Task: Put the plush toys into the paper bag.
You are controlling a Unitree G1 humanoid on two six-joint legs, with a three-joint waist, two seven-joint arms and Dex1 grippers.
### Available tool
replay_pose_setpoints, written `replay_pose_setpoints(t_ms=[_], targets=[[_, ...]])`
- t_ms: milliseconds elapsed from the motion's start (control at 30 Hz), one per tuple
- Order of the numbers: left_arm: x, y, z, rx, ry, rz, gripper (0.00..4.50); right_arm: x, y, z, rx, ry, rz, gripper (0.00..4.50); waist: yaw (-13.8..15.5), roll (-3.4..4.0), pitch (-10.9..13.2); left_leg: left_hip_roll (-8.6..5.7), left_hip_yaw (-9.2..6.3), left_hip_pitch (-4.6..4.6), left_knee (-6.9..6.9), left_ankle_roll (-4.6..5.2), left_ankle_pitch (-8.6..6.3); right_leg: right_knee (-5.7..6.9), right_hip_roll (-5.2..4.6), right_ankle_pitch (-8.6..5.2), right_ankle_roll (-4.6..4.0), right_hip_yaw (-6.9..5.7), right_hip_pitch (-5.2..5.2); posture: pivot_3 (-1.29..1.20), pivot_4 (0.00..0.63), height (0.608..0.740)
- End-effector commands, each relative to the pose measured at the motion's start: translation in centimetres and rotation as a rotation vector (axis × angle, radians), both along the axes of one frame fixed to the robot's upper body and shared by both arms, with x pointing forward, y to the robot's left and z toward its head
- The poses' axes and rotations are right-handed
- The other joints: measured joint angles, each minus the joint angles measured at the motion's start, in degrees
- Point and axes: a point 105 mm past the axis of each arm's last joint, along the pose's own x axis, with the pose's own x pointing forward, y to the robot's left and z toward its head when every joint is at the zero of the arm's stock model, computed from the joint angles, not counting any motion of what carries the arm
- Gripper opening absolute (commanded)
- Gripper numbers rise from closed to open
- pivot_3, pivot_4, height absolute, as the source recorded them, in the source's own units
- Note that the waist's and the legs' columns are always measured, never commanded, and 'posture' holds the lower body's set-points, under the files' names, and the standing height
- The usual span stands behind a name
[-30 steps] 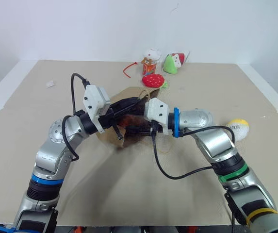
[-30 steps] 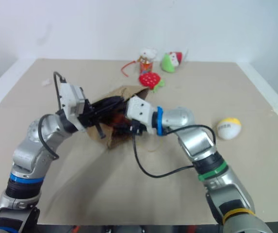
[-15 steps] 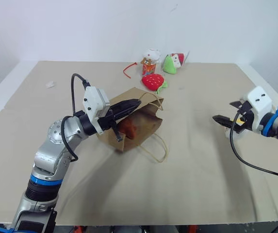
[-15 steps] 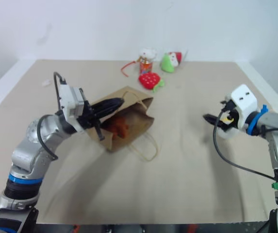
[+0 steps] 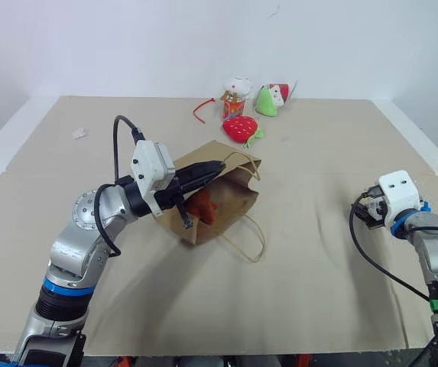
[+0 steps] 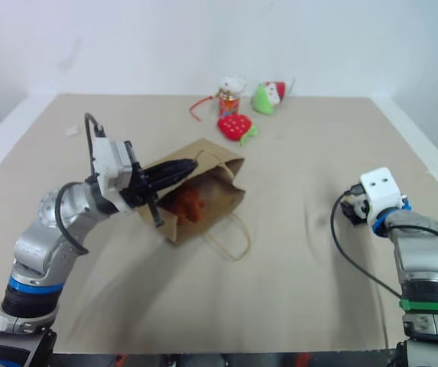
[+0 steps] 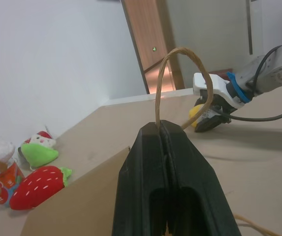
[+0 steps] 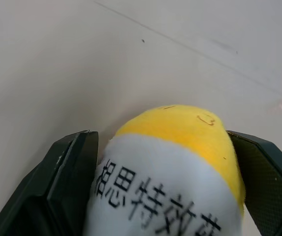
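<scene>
A: Paper bag [image 5: 217, 200]? Head view.
B: Mid-desk [image 5: 318, 290], reddish-orange plush [image 5: 202, 206] inside, left end effector [image 5: 212, 168] pressed together on its rim.
A: Left wrist?
B: Handle [image 7: 180, 83] pinched.
A: Right wrist?
B: Right end effector [image 8: 172, 191] spread around the egg plush [image 8: 172, 167].

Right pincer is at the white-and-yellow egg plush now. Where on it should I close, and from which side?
Close across the egg plush's widest middle, on the white band with the printed text, coming in at a downward slant as the right pincer already does. Its fingers flank both sides; the rounded yellow end tapers and would likely slip out.
</scene>
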Motion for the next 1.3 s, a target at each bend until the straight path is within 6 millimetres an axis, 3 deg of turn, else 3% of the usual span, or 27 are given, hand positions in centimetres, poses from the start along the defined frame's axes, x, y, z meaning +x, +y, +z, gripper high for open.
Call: replay_pose_setpoints(t_ms=[33, 67, 133, 200, 233, 333, 433, 533, 600, 667, 767, 867, 1100, 1300], targets=[[-0.6, -0.3, 0.8, 0.0, -0.049, -0.012, 0.0, -0.2, -0.5, 0.9, 0.004, -0.041, -0.069, 3.05, -0.1, 0.0, 0.0, 0.01, 0.02, 0.02, 0.0, 0.0, 0.0, 0.0, 0.01, 0.01, 0.01, 0.02, 0.0, 0.0, 0.15, 0.74], [-0.6, -0.3, 0.8, 0.0, -0.049, -0.012, 0.0, -0.3, -0.5, 0.9, 0.005, -0.041, -0.075, 2.92, -0.1, 0.0, 0.0, 0.02, 0.02, 0.03, 0.0, 0.0, 0.0, 0.0, 0.02, 0.01, 0.01, 0.03, 0.0, 0.0, 0.15, 0.74], [-0.5, -0.3, 0.8, 0.0, -0.05, -0.011, 0.0, -0.4, -0.7, 0.8, 0.005, -0.037, -0.085, 1.94, 0.0, 0.0, 0.0, 0.02, -0.01, 0.03, 0.0, 0.0, 0.0, 0.0, 0.05, 0.01, 0.01, 0.02, 0.01, 0.0, 0.15, 0.74], [-0.5, -0.3, 0.8, 0.001, -0.053, -0.008, 0.0, -0.7, -0.8, 0.7, 0.006, -0.023, -0.088, 1.47, 0.0, 0.0, 0.0, 0.02, -0.01, 0.03, 0.0, 0.0, 0.0, 0.0, 0.05, 0.01, 0.01, 0.02, 0.01, 0.0, 0.15, 0.74], [-0.4, -0.3, 0.8, 0.001, -0.054, -0.007, 0.0, -0.8, -0.7, 0.6, 0.01, -0.018, -0.087, 0.89, 0.0, 0.0, 0.0, 0.02, 0.01, 0.02, 0.0, 0.0, 0.0, 0.0, 0.05, 0.01, 0.02, 0.04, 0.01, 0.0, 0.15, 0.74], [-0.4, -0.3, 0.8, -0.003, -0.053, -0.003, 0.0, -0.7, 0.7, 2.0, 0.007, -0.063, 0.02, 0.3, 0.0, 0.0, 0.0, 0.01, -0.02, 0.02, 0.0, 0.0, 0.0, 0.0, 0.04, 0.0, 0.01, 0.02, 0.01, 0.0, 0.15, 0.74], [-0.4, -0.2, 0.8, -0.005, -0.053, -0.002, 0.0, -0.3, 3.8, 5.2, 0.077, -0.164, 0.19, 0.28, -0.1, 0.01, 0.0, 0.02, -0.01, 0.02, 0.0, 0.0, 0.0, 0.0, 0.06, 0.0, 0.01, 0.03, 0.0, 0.0, 0.15, 0.74], [-0.3, -0.2, 0.9, -0.01, -0.057, -0.001, 0.0, -1.1, 9.2, 8.5, 0.178, -0.204, 0.497, 0.28, -0.4, 0.03, 0.0, 0.08, 0.04, 0.04, 0.0, 0.0, 0.0, 0.0, 0.15, 0.04, 0.06, 0.12, -0.03, 0.0, 0.15, 0.74], [-0.3, -0.2, 1.0, -0.014, -0.065, 0.003, 0.0, -2.6, 13.9, 10.3, 0.295, -0.185, 0.73, 0.28, -0.4, 0.03, 0.0, 0.11, 0.02, 0.06, 0.0, 0.0, 0.0, 0.01, 0.24, 0.05, 0.05, 0.12, -0.03, 0.0, 0.15, 0.74], [-0.2, -0.2, 1.1, -0.017, -0.069, 0.005, 0.0, -4.0, 16.6, 11.0, 0.345, -0.147, 0.869, 0.28, -0.3, 0.03, 0.0, 0.19, -0.06, 0.06, -0.01, 0.0, 0.0, 0.01, 0.29, 0.04, 0.01, 0.04, -0.01, 0.0, 0.15, 0.74], [0.0, -0.2, 1.3, -0.03, -0.082, 0.017, 0.0, -5.9, 20.5, 10.0, 0.409, -0.044, 1.02, 0.28, 0.0, -0.01, 0.0, 0.2, -0.17, 0.02, -0.02, -0.01, -0.01, 0.0, 0.26, -0.02, -0.09, -0.07, 0.02, 0.0, 0.15, 0.74], [0.2, -0.2, 1.6, -0.046, -0.088, 0.03, 0.0, -6.9, 22.8, 9.2, 0.45, 0.001, 1.098, 0.28, 0.1, -0.02, 0.0, 0.1, -0.18, -0.07, -0.02, -0.01, -0.01, -0.01, 0.12, -0.05, -0.11, -0.09, -0.02, 0.0, 0.15, 0.74], [0.3, 0.0, 1.7, -0.051, -0.091, 0.048, 0.0, -5.9, 24.9, 8.4, 0.429, 0.0, 1.167, 0.28, 0.1, -0.02, 0.0, 0.06, -0.08, -0.07, 0.04, 0.0, -0.01, -0.03, 0.05, -0.08, -0.15, -0.04, -0.03, 0.0, 0.15, 0.74], [0.2, -0.2, 1.8, -0.056, -0.091, 0.047, 0.0, -2.5, 28.3, 7.7, 0.368, -0.114, 1.174, 0.28, -0.1, -0.02, 0.0, 0.2, -0.08, -0.02, 0.02, 0.0, -0.01, -0.01, 0.27, 0.02, -0.17, -0.04, -0.05, 0.0, 0.15, 0.74]])
